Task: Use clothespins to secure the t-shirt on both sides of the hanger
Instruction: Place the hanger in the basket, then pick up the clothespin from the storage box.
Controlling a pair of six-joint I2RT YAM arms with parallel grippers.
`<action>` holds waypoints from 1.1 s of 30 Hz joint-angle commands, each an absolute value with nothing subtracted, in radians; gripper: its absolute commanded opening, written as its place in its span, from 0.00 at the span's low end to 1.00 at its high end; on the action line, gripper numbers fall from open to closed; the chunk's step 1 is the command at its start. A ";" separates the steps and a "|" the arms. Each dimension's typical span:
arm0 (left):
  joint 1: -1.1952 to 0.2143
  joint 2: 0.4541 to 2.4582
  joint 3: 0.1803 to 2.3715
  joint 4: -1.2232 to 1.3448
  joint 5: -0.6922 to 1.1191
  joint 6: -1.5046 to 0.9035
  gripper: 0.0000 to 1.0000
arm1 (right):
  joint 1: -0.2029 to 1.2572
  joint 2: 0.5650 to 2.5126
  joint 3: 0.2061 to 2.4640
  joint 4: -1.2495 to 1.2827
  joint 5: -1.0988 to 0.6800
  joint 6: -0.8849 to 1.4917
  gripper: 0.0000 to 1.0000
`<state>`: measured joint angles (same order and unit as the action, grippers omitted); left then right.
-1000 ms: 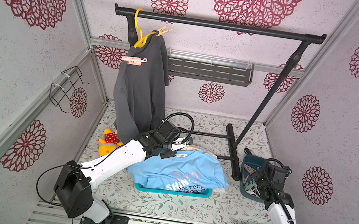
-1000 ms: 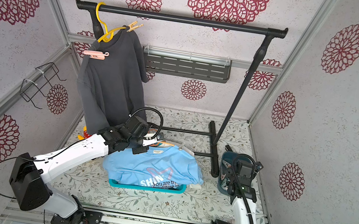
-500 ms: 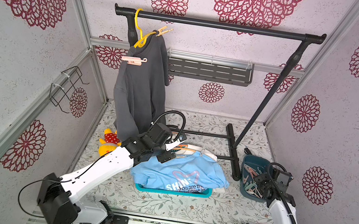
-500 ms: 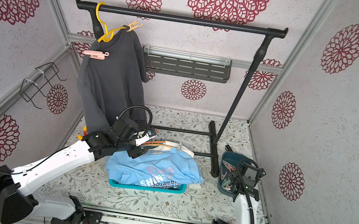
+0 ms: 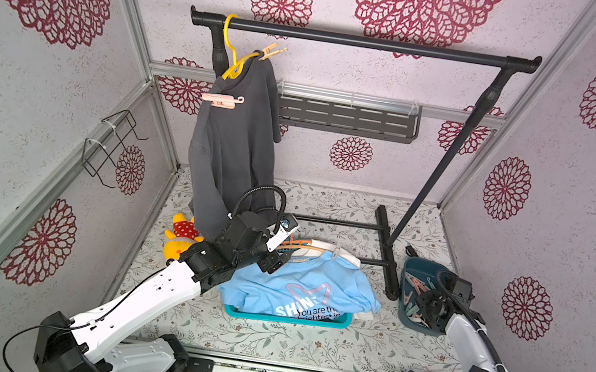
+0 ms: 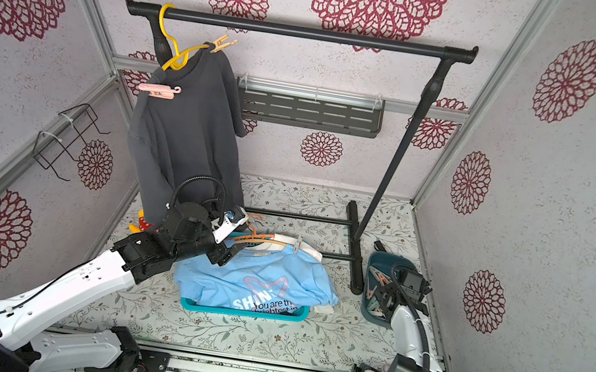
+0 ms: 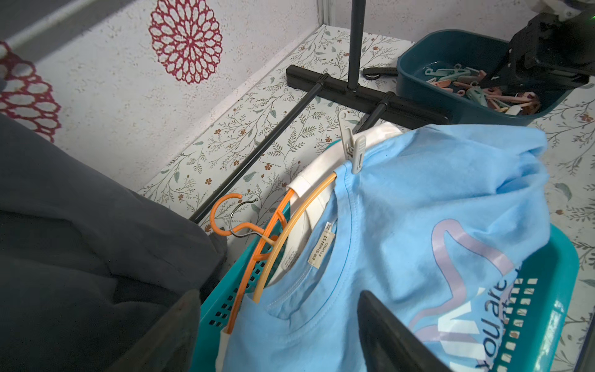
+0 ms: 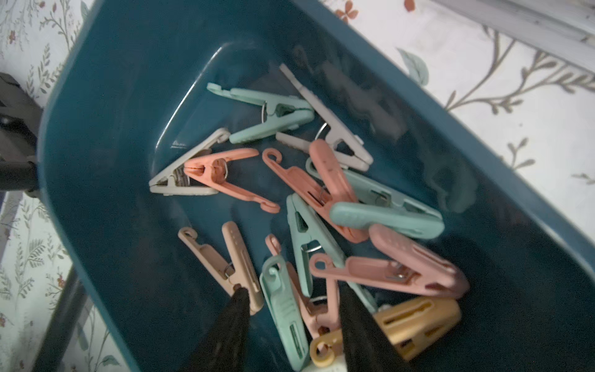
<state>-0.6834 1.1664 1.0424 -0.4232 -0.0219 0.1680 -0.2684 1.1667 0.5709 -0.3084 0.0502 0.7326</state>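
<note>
The light blue t-shirt (image 5: pixel 296 288) lies crumpled over a teal basket (image 5: pixel 287 318) in the middle of the floral tabletop (image 5: pixel 263 345); a pale orange hanger (image 7: pixel 309 206) runs through its neck, with a brighter orange hanger (image 7: pixel 257 248) and some white garment (image 7: pixel 325 157) tucked right under it. One whitish clothespin (image 7: pixel 354 151) is clipped upright on the shirt's shoulder, on the side nearer the rack's foot (image 7: pixel 354 93); both top views show it too.

The left hand (image 7: pixel 277 292) hovers over the collar end of the shirt, fingers spread wide, holding nothing; from the wrist view it's just blue fabric in the gap.

On the robot's right, just beside the rack's foot, the right hand (image 8: pixel 293 288) is down in a dark blue bin (image 8: pixel 112 128) of loose clothespins (image 8: pixel 309 199) in pink, mint, whitish, beige and yellow; its fingers (image 8: pixel 231 328) stand partway apart with a mint pin (image 8: pixel 283 312) and a pink one between them; one fingertip touches a beige pin (image 8: pixel 240 257); nothing looks clamped or lifted, though it's a bit blurry tbh.

At the back, a grey sweatshirt (image 5: pixel 233 152) hangs on a yellow hanger (image 5: pixel 234 65) from the black rail (image 5: pixel 371 43); a peach pin (image 5: pixel 274 52) on one shoulder, a pink pin (image 5: pixel 223 100) on the other; a plush toy (image 5: pixel 181 237) sits near its hem.
</note>
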 commanded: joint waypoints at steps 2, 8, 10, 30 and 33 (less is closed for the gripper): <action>-0.676 1.184 1.059 -0.405 -0.010 0.130 0.78 | -0.271 1.185 0.599 -0.271 0.054 0.737 0.44; -0.670 1.246 1.089 -0.442 -0.014 0.119 0.76 | -0.267 1.195 0.577 -0.246 0.054 0.721 0.44; -0.670 1.252 1.091 -0.443 0.005 0.118 0.76 | -0.265 1.210 0.579 -0.237 0.050 0.709 0.44; -0.649 1.261 1.069 -0.406 0.067 0.113 0.76 | -0.185 1.324 0.585 -0.207 0.089 0.694 0.25; -0.644 1.262 1.068 -0.401 0.071 0.109 0.76 | -0.186 1.304 0.585 -0.212 0.112 0.683 0.23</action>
<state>-0.6540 1.2636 1.0687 -0.4294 0.0521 0.1307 -0.1875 1.3300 0.5770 -0.1947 0.0662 0.6991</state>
